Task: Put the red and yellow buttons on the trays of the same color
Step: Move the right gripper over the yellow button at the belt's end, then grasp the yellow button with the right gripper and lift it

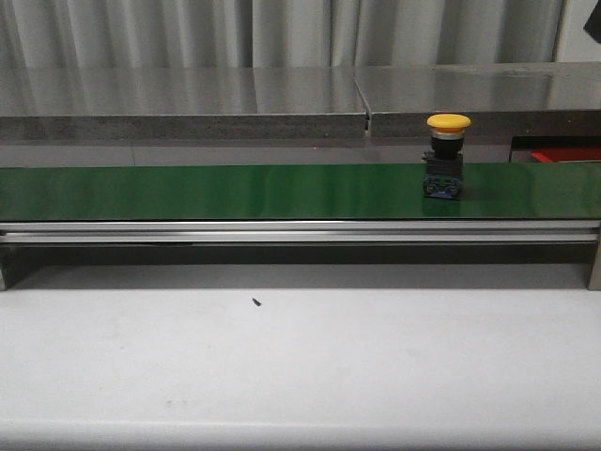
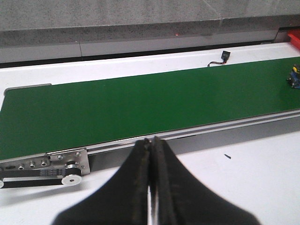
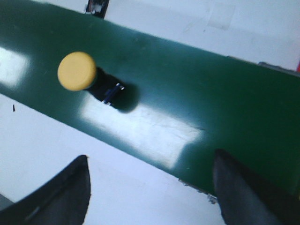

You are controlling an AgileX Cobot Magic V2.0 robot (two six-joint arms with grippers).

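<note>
A yellow button (image 1: 447, 150) with a black and blue body stands upright on the green conveyor belt (image 1: 235, 191), toward its right end. From above, the right wrist view shows the yellow button (image 3: 77, 71) on the belt (image 3: 211, 103), ahead of my open right gripper (image 3: 150, 185), which hovers apart from it with nothing between its fingers. My left gripper (image 2: 151, 145) is shut and empty, over the white table near the belt's left end. The button's base (image 2: 294, 78) shows at the left wrist view's edge. A red tray (image 1: 568, 153) shows partly at the far right. No red button or yellow tray is in view.
A grey metal shelf (image 1: 282, 94) runs behind the conveyor. The belt's aluminium rail (image 1: 300, 232) stands along its front side. A tiny black speck (image 1: 255, 302) lies on the white table (image 1: 300, 366). A small connector with wires (image 2: 222, 58) lies behind the belt.
</note>
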